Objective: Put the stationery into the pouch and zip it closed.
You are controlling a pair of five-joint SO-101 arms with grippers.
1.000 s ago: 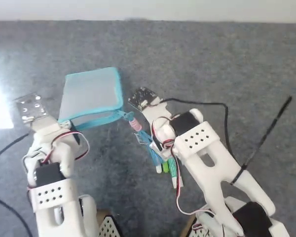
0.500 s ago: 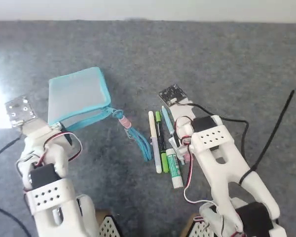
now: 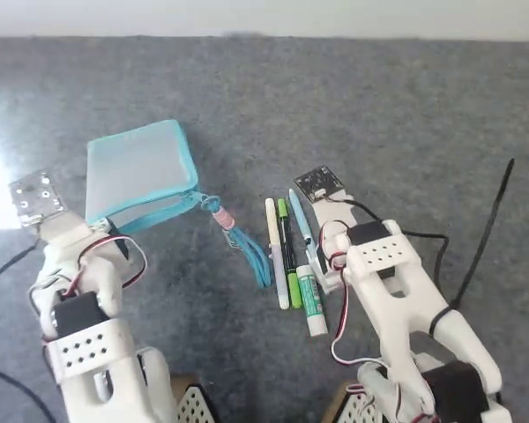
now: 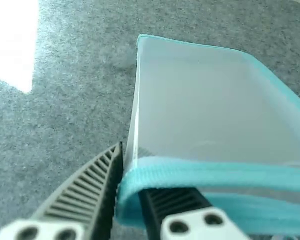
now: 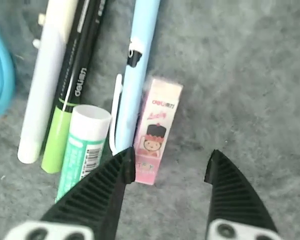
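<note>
a translucent pouch (image 3: 141, 176) with teal trim is held at a slant over the grey counter (image 3: 379, 115), towards the left side in the high view. the teal zip band along its near edge is pinched by the left gripper (image 4: 130, 165), whose ribbed fingers (image 4: 97, 185) are closed on either side of that band; the rest of the pouch (image 4: 210, 115) is spread out beyond them. a pink pull (image 3: 219, 214) and a teal cord (image 3: 251, 251) are trailed from the pouch's near right corner towards the stationery.

the stationery is lined up side by side between the two arms, outside the pouch. from the left in the high view, a white pen (image 3: 274, 251), a black and green pen (image 3: 287, 251) and a light blue pen (image 3: 300, 220) are set nearly parallel, with a glue stick (image 3: 311, 304) placed at their near end.

in the right wrist view the white pen (image 5: 47, 80), the black and green pen (image 5: 72, 85), the light blue pen (image 5: 137, 65) and the glue stick (image 5: 82, 145) are seen close together, and a pink eraser (image 5: 157, 127) is laid just beside the light blue pen. the right gripper (image 5: 171, 160) is held partly open just above the counter with nothing in it; one finger is placed at the eraser's near end, the other well apart over bare counter.
</note>
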